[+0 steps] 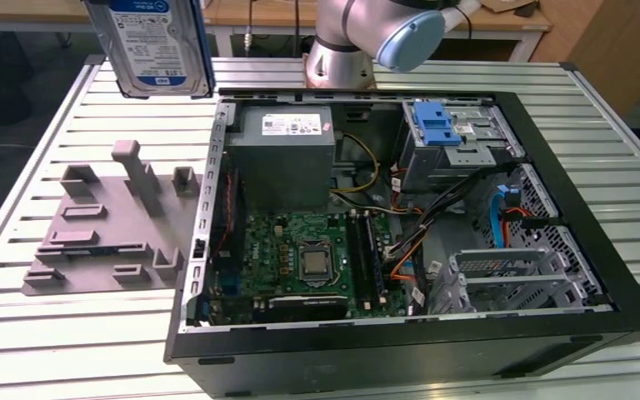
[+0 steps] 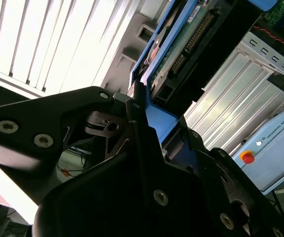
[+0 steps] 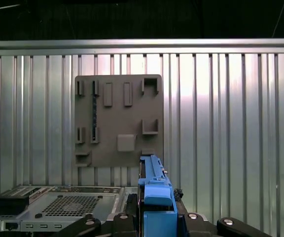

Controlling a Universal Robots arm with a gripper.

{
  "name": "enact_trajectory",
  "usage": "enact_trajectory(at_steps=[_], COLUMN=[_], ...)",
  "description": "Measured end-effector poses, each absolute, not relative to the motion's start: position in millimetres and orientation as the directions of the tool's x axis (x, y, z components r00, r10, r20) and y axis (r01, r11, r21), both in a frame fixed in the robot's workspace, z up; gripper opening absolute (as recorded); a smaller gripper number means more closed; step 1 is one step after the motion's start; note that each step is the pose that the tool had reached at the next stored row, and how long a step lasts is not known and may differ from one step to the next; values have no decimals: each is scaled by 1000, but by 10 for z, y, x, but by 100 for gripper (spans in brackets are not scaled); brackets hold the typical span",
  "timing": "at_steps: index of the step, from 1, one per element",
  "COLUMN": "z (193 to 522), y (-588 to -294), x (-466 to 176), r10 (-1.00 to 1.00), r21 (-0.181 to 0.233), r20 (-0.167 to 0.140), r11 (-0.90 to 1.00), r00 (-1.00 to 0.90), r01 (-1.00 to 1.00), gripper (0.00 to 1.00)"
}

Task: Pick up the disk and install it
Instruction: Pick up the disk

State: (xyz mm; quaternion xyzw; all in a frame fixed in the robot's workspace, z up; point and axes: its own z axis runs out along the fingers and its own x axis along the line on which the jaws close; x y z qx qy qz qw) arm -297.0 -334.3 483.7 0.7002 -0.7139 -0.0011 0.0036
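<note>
Plainly, the disk (image 1: 153, 46) is held aloft between the jaws of the pincer (image 2: 144, 106). Its label is turned outward in the exterior view, and it is seen edge-on in the first wrist view. It is judged to be carried high and on edge so that the raised posts of the grey fixture plate (image 3: 118, 121) are cleared; that plate lies on the slatted table (image 3: 230, 123) directly beneath the pincer.

The computer case (image 1: 409, 354) is laid on its side, below the pincer and off to one side. Its panel is off, presumably so that the drive cage (image 1: 476, 146) can be reached from above. Nothing of the disk is seated in the cage yet.

The pincer is drawn in to roughly the thickness of the disk. Its fingers (image 2: 134, 106) are pressed against the blue bracket (image 3: 157, 197) that frames the drive. Nothing else is touched by the pincer, and the disk hangs well apart from the fixture plate, the table and the case.
</note>
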Motion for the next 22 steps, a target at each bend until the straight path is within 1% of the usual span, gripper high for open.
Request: enact_trajectory(at_steps=[22], z=[4837], y=[-3342], x=[-2832], r10=[-1000], r21=[7], r20=[4], r11=[19], r00=[-19], r01=[-1000], gripper=[36])
